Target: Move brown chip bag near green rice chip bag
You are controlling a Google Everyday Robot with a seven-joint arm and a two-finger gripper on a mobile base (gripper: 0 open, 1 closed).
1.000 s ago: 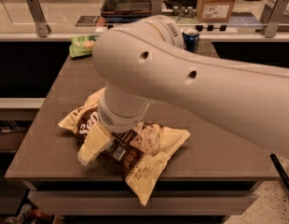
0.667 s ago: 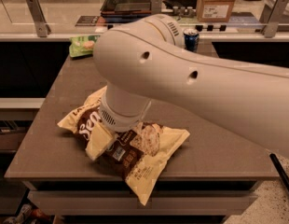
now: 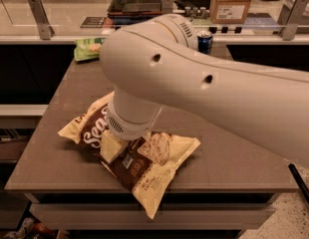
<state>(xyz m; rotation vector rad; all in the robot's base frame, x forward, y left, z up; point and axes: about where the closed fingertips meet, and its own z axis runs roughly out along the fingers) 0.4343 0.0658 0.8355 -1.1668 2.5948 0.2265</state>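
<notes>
Camera view: brown chip bag [image 3: 144,172] lies flat on the near-left part of the grey surface [image 3: 234,151], set at a slant, one cream end toward the left edge and the other toward the front edge. White script lettering shows on its dark centre, with a chip picture toward its right side. Hand [image 3: 114,146] is down on the middle of the bag, touching it; a cream block of the hand shows beneath the wrist, the rest is hidden by the arm [image 3: 204,83], so whether it is clenched or released cannot be told. Green rice chip bag [image 3: 87,49] sits at the far-left corner of the surface, well apart from the brown bag. Blue soda can [image 3: 205,42] stands upright at the far edge, partly behind the arm. Cardboard box [image 3: 229,4] rests on the counter beyond.
</notes>
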